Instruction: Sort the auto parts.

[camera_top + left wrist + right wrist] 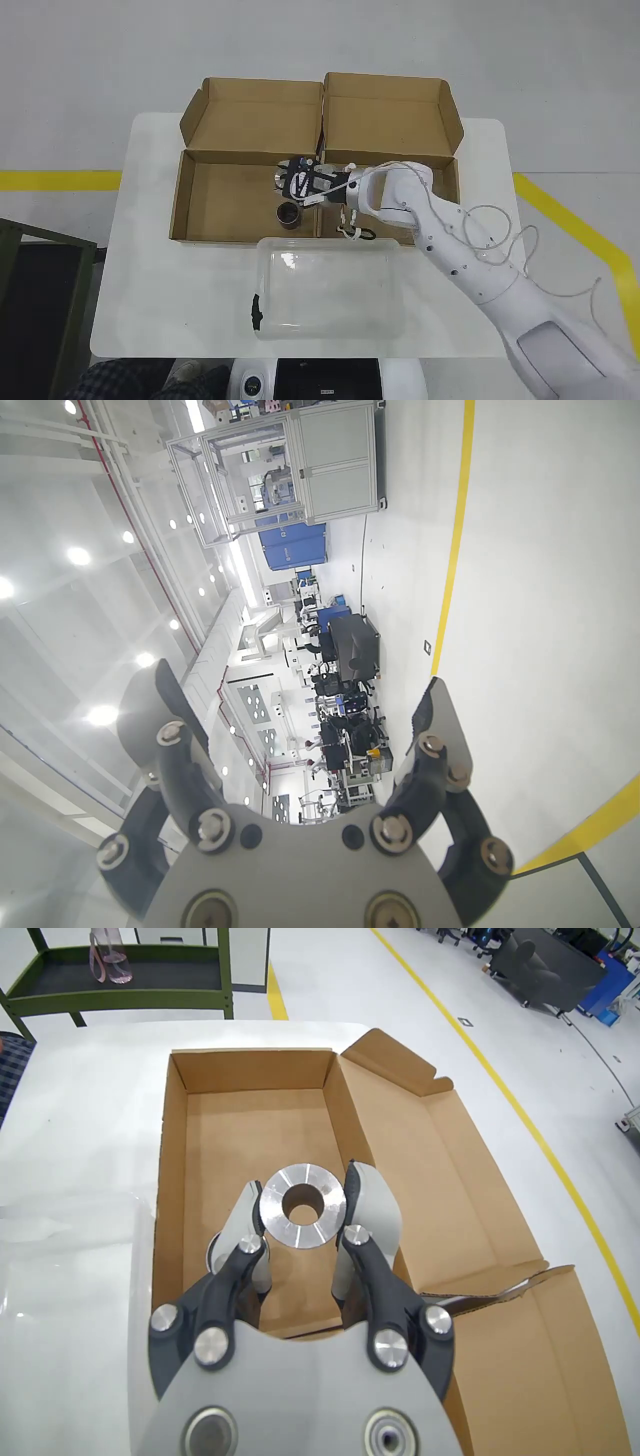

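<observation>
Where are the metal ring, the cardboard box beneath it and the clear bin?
metal ring [272, 1215], right wrist view, flat face
cardboard box [250, 1128], right wrist view, bare floor
clear bin [330, 295], top view, bare floor

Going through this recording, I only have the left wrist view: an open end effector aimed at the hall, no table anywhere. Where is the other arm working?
Observer: The right end effector is over the open interior of the left cardboard box.
Operator: Is it carrying anything?
Observer: Yes, a metal ring sits gripped between its fingers, hole facing the wrist camera.
Operator: What else is set out for sorting?
Observer: A second cardboard box, lid open, stands beside the first, and a clear plastic bin sits nearer the robot on the white table.
</observation>
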Controlling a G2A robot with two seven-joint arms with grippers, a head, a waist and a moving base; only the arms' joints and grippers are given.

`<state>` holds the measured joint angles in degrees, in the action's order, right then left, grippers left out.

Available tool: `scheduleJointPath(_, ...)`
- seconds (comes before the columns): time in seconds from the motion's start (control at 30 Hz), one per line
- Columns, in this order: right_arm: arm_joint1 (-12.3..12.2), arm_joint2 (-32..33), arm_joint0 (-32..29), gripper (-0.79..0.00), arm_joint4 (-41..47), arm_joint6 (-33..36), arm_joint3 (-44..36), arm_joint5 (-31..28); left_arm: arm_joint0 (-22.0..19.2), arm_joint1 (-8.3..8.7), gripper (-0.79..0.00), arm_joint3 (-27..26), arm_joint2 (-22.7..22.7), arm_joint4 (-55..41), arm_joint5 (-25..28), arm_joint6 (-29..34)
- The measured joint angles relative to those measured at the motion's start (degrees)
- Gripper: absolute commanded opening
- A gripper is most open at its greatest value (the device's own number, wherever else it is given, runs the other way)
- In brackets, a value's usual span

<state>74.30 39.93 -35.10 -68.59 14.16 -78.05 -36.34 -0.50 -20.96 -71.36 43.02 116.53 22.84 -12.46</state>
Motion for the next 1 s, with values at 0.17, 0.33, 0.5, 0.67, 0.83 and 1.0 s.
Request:
scheduleJointPath(0.17, 1.46, -1.84, 2.05, -0.785, -0.03, 0.43, 4.39, 1.04, 0.0, 0.0, 0.0, 0.0, 0.0, 0.0, 0.0, 0.0)
scheduleJointPath(0.33, 2.97, -3.63, 4.06, -0.785, -0.39, 2.21, 8.5, 2.01, 0.0, 0.0, 0.0, 0.0, 0.0, 0.0, 0.0, 0.0)
scheduleJointPath(0.5, 4.79, -5.43, 5.98, -0.785, 0.37, 3.72, 12.76, 3.08, 0.0, 0.0, 0.0, 0.0, 0.0, 0.0, 0.0, 0.0)
scheduleJointPath(0.67, 6.54, -7.09, 7.49, -0.785, 0.88, 4.26, 16.29, 3.58, 0.0, 0.0, 0.0, 0.0, 0.0, 0.0, 0.0, 0.0)
scheduleJointPath(0.83, 8.18, -8.4, 8.94, -0.785, 0.65, 5.25, 19.07, 4.13, 0.0, 0.0, 0.0, 0.0, 0.0, 0.0, 0.0, 0.0)
scheduleJointPath(1.0, 9.59, -9.43, 9.88, -0.739, 0.44, 6.29, 21.36, 4.0, 0.0, 0.0, 0.0, 0.0, 0.0, 0.0, 0.0, 0.0)
